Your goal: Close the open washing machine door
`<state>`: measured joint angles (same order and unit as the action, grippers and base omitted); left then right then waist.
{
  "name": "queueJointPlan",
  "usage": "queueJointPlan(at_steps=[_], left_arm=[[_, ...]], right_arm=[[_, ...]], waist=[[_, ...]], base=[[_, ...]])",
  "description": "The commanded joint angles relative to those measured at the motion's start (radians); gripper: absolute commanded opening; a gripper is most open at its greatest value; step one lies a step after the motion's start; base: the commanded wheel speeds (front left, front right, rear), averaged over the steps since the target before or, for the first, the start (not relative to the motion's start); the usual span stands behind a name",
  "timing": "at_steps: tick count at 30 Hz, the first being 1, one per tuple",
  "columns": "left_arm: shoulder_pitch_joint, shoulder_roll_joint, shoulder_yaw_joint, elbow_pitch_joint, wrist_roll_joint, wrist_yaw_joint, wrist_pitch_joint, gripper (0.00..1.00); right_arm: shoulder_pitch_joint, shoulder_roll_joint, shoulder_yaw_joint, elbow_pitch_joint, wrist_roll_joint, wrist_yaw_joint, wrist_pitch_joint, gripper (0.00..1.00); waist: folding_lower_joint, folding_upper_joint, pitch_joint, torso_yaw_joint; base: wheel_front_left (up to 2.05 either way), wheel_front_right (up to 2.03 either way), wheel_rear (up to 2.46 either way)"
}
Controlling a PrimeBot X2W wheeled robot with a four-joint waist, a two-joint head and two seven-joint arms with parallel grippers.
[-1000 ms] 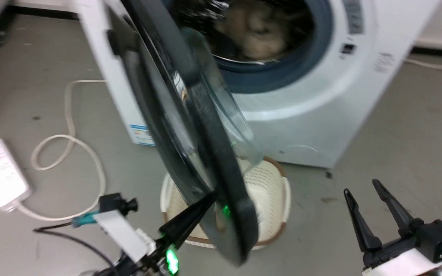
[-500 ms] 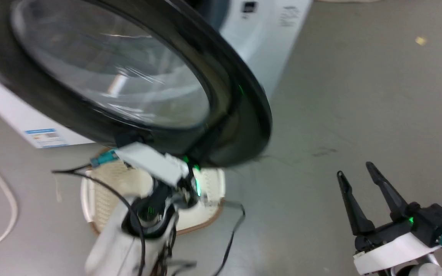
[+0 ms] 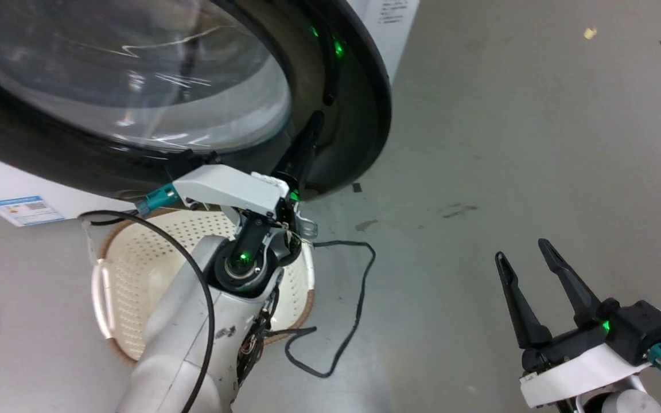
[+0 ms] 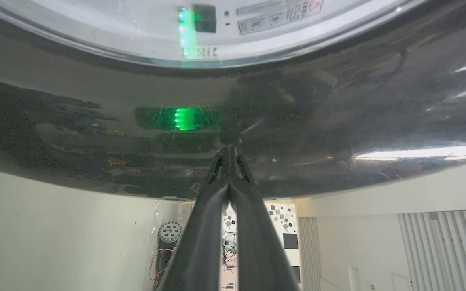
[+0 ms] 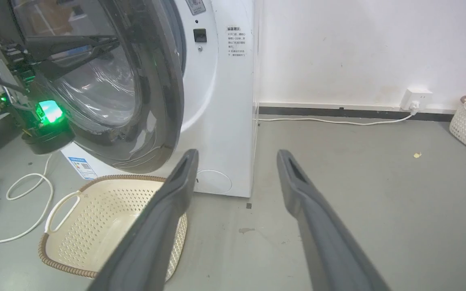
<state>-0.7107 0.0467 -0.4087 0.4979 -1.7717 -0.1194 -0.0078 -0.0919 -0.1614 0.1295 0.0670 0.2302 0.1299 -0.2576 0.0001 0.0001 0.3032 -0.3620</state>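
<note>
Head view: the washing machine door point(image 3: 365, 86), a glossy black disc with a clear glass bowl, sits upper left. The left end effector point(image 3: 314, 120), clenched on nothing, presses its tips against the door's dark rim. The right end effector point(image 3: 521, 250) hangs released above the floor point(image 3: 508, 115), well apart. A cream basket point(image 3: 107, 252) lies below the door. A blue sticker point(image 3: 20, 209) on the washing machine point(image 3: 385, 23) is too blurred to read.

Left wrist view: the tips meet the mirror-like rim. Behind the glass is a warning label point(image 4: 277, 12) with a red triangle, its print too small.

Right wrist view: the door stands ajar. A printed notice point(image 5: 235, 40) is illegible. The likely risk is the tips skidding on the gloss (contact is a mere point), leaving the door unlatched.
</note>
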Motion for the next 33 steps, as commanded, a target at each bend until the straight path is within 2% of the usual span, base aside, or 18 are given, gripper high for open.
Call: queueJointPlan(at_steps=[1, 5, 6, 7, 8, 11, 14, 17, 21, 23, 26, 29, 31, 32, 33], left_arm=[[0.006, 0.004, -0.005, 0.003, 0.005, -0.009, -0.005, 0.0], [0.09, 0.012, -0.005, -0.083, 0.051, -0.011, -0.032, 0.0], [0.126, 0.017, -0.009, -0.12, 0.065, -0.011, -0.036, 0.05], [0.164, 0.028, -0.014, -0.159, 0.085, -0.011, -0.041, 0.34], [0.202, 0.043, -0.025, -0.195, 0.112, -0.011, -0.048, 1.0], [0.317, 0.111, -0.052, -0.301, 0.226, -0.011, -0.11, 1.0], [0.41, 0.2, -0.067, -0.357, 0.408, -0.011, -0.221, 1.0], [0.486, 0.251, -0.035, -0.372, 0.59, -0.011, -0.251, 1.0], [0.579, 0.224, 0.12, -0.418, 0.893, 0.002, -0.253, 1.0], [0.616, 0.214, 0.16, -0.441, 1.088, 0.036, -0.254, 1.0], [0.66, 0.204, 0.167, -0.462, 1.352, 0.104, -0.254, 1.0], [0.706, 0.144, 0.204, -0.488, 1.463, 0.159, -0.254, 1.0], [0.738, 0.134, 0.211, -0.489, 1.532, 0.171, -0.254, 1.0], [0.738, 0.134, 0.211, -0.489, 1.532, 0.171, -0.254, 1.0], [0.766, 0.121, 0.221, -0.489, 1.58, 0.19, -0.254, 1.0]], right_arm=[[-0.003, 0.0, -0.001, -0.001, 0.002, 0.001, -0.004, 1.0], [0.017, -0.008, -0.007, -0.008, -0.007, 0.001, -0.004, 1.0], [0.024, -0.01, -0.014, -0.01, -0.009, 0.001, -0.004, 1.0], [0.03, -0.012, -0.018, -0.013, -0.01, 0.001, -0.004, 1.0], [0.037, -0.015, -0.023, -0.015, -0.012, 0.001, -0.004, 1.0], [0.057, -0.027, -0.024, -0.015, -0.021, 0.001, -0.004, 1.0], [0.076, -0.034, -0.033, -0.018, -0.024, 0.001, -0.004, 1.0], [0.094, -0.039, -0.036, -0.023, -0.03, 0.001, -0.004, 1.0], [0.113, -0.042, -0.038, -0.029, -0.038, 0.001, -0.004, 1.0], [0.122, -0.036, -0.04, -0.029, -0.034, 0.001, -0.004, 1.0], [0.133, -0.027, -0.034, -0.026, -0.033, 0.001, -0.004, 1.0], [0.142, -0.014, -0.029, -0.022, -0.036, 0.001, -0.004, 1.0], [0.148, -0.006, -0.025, -0.021, -0.037, 0.001, -0.004, 1.0], [0.148, -0.006, -0.025, -0.021, -0.037, 0.001, -0.004, 1.0], [0.152, 0.001, -0.022, -0.021, -0.037, 0.001, -0.004, 1.0]], waist=[[-0.0001, -0.0001, -0.02, 0.025], [-0.0001, -0.0001, -0.068, 0.076], [-0.0001, -0.0001, -0.081, 0.094], [-0.0001, -0.0001, -0.091, 0.11], [-0.0001, -0.0001, -0.104, 0.129], [-0.0001, -0.0001, -0.146, 0.183], [-0.0001, -0.0001, -0.187, 0.235], [-0.0001, -0.0001, -0.22, 0.28], [-0.0001, -0.0001, -0.253, 0.327], [-0.0001, -0.0001, -0.266, 0.346], [-0.0001, -0.0001, -0.279, 0.364], [-0.0001, -0.0001, -0.289, 0.376], [-0.0001, -0.0001, -0.293, 0.382], [-0.0001, -0.0001, -0.293, 0.382], [-0.0001, -0.0001, -0.295, 0.388]], base=[[0.0, 0.0, 0.0], [0.0, 0.0, 0.0], [0.0, 0.0, 0.0], [0.0, 0.0, 0.0], [0.0, 0.0, 0.0], [0.0, 0.0, 0.0], [0.0, 0.0, 0.0], [0.0, 0.0, 0.0], [0.0, 0.0, 0.0], [0.0, 0.0, 0.0], [0.0, 0.0, 0.0], [0.0, 0.0, 0.0], [0.0, 0.0, 0.0], [0.0, 0.0, 0.0], [0.0, 0.0, 0.0]])
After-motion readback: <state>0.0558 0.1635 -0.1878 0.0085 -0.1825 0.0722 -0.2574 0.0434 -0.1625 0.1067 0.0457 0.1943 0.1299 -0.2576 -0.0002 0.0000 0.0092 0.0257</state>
